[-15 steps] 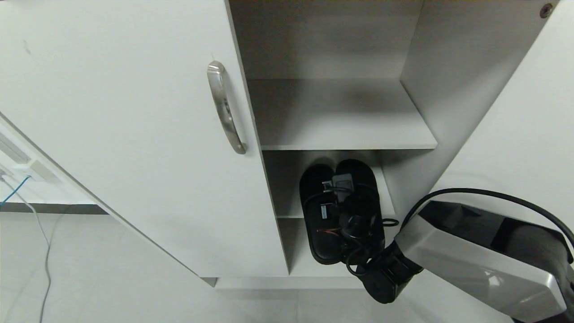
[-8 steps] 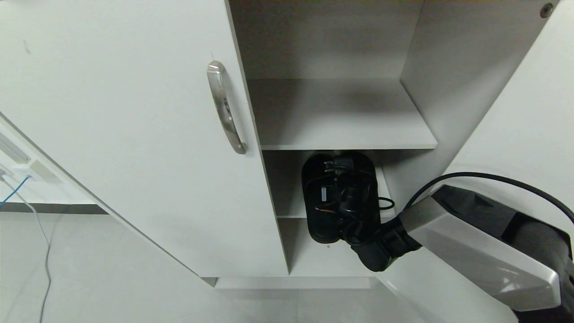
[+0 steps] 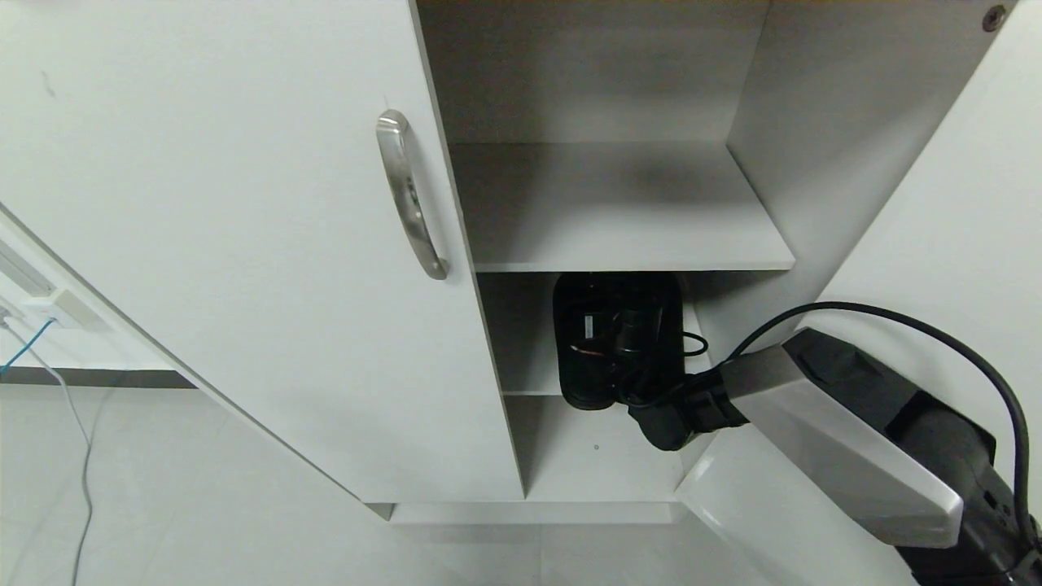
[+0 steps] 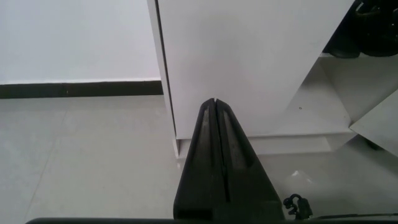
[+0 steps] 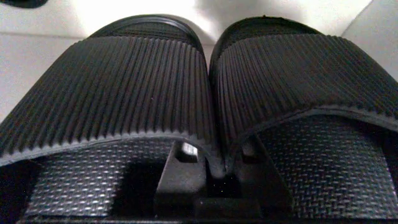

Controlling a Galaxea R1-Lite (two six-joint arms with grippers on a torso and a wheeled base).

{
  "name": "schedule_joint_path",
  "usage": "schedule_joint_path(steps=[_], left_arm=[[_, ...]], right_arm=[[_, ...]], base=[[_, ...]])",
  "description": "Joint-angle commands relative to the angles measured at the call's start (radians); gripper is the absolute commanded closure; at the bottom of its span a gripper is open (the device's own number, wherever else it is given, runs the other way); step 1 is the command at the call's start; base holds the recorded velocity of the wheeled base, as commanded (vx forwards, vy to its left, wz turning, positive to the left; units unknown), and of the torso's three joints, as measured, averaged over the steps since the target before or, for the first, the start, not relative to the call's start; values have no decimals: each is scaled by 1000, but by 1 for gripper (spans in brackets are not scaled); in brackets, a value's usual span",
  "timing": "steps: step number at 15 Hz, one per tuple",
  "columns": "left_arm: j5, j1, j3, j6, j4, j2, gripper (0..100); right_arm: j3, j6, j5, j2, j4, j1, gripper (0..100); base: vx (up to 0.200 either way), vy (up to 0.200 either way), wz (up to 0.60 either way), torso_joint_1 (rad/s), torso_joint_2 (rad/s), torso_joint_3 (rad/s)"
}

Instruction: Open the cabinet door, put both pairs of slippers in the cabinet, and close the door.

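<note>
A pair of black slippers [image 3: 574,366] lies side by side at the middle shelf [image 3: 529,358] of the open cabinet, toes under the upper shelf [image 3: 619,203], heels over the shelf's front edge. My right gripper [image 3: 631,346] is shut on the black slippers. In the right wrist view their ribbed straps [image 5: 124,93] fill the picture, and the right gripper [image 5: 214,171] pinches the two inner edges together. My left gripper [image 4: 215,109] is shut on nothing, low over the floor [image 4: 81,162] in front of the closed left door [image 4: 249,56].
The closed left door [image 3: 244,244] carries a metal handle [image 3: 409,195]. The right door [image 3: 961,228] stands swung open beside my right arm. The bottom shelf [image 3: 586,464] is bare. Cables [image 3: 81,456] hang by the wall at far left.
My right arm has pushed the black slippers farther into the cabinet, from hanging out in front of the lower shelves to resting at the middle shelf under the upper one.
</note>
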Motion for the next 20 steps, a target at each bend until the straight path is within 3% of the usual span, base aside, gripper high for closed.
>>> schedule_joint_path(steps=[1, 4, 5, 9, 15, 18, 20], left_arm=[[0, 0, 0, 0, 0, 1, 100], [0, 0, 0, 0, 0, 1, 100], [0, 0, 0, 0, 0, 1, 100], [0, 0, 0, 0, 0, 1, 100], [0, 0, 0, 0, 0, 1, 100], [-1, 0, 0, 0, 0, 1, 100], [0, 0, 0, 0, 0, 1, 100]], right_arm=[[-29, -1, 0, 28, 2, 0, 100], [-29, -1, 0, 33, 3, 0, 100], [-29, -1, 0, 33, 3, 0, 0], [30, -1, 0, -1, -6, 7, 0], [376, -2, -8, -200, -179, 60, 0], [621, -4, -11, -303, -322, 121, 0], [675, -4, -11, -323, -354, 136, 0]], base=[[0, 0, 0, 0, 0, 0], [0, 0, 0, 0, 0, 0], [0, 0, 0, 0, 0, 0], [0, 0, 0, 0, 0, 0], [0, 0, 0, 0, 0, 0], [0, 0, 0, 0, 0, 0], [0, 0, 0, 0, 0, 0]])
